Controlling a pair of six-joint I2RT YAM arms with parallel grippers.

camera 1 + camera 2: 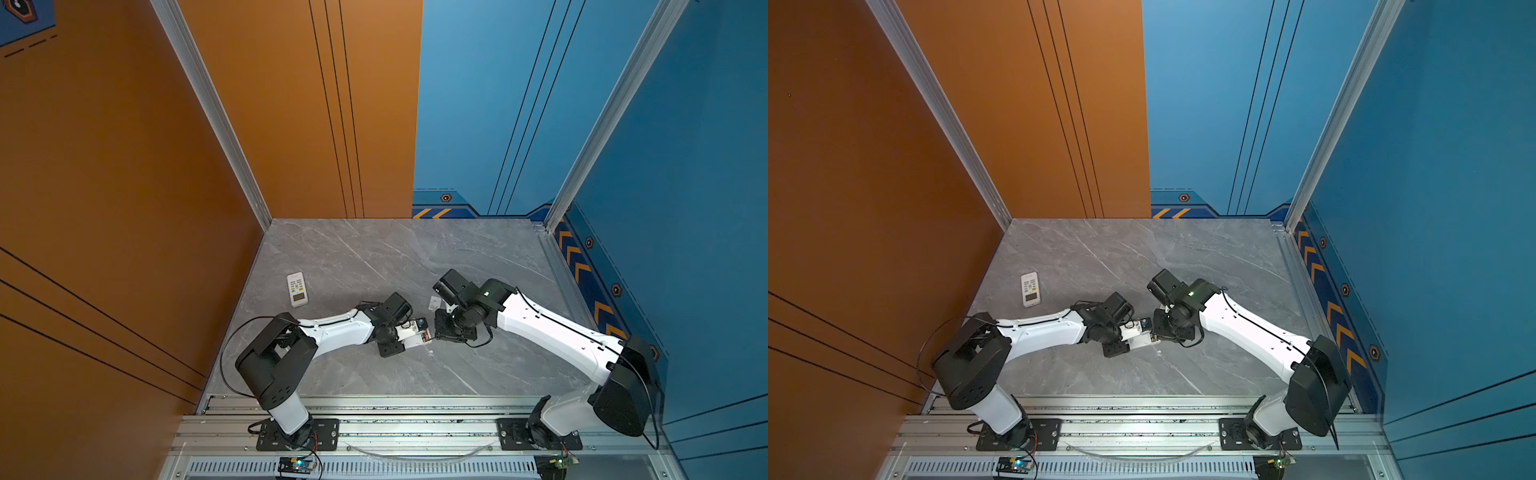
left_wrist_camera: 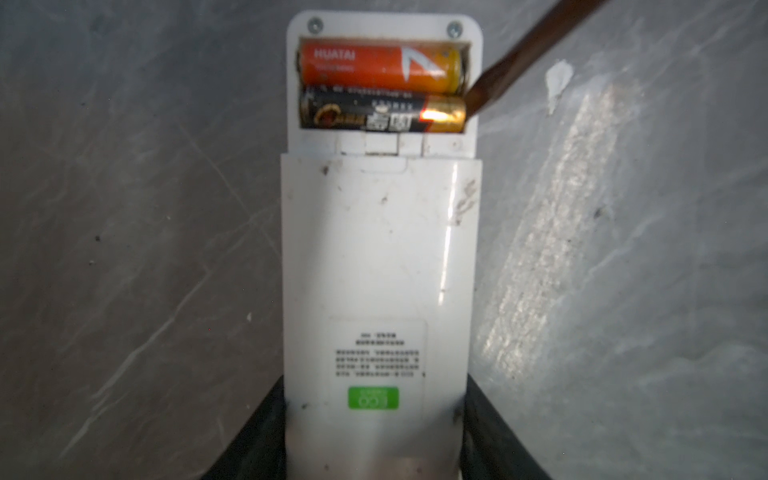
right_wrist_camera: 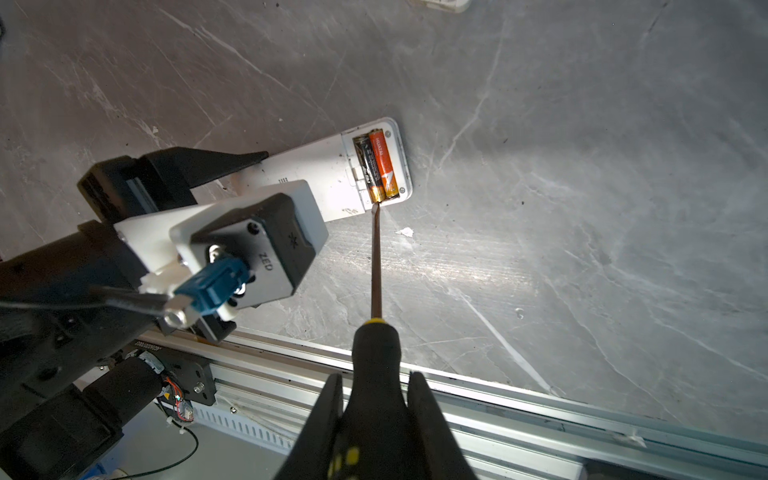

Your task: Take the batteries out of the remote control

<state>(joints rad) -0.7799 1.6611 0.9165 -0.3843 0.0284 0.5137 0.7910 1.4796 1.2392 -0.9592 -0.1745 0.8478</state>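
On the grey table [image 1: 374, 257], just below the middle of both top views, the left gripper [image 2: 374, 440] stands half open, clamped on the long sides of a face-down white remote [image 2: 374, 249]; a second remote [image 1: 297, 289] lies left of centre. The right gripper [image 3: 376, 395] is nearly closed round the handle of a screwdriver [image 3: 376, 266], its tip at the gold end of the black battery [image 2: 374, 114], which lies beside the orange battery [image 2: 374, 64] in the remote's open compartment.
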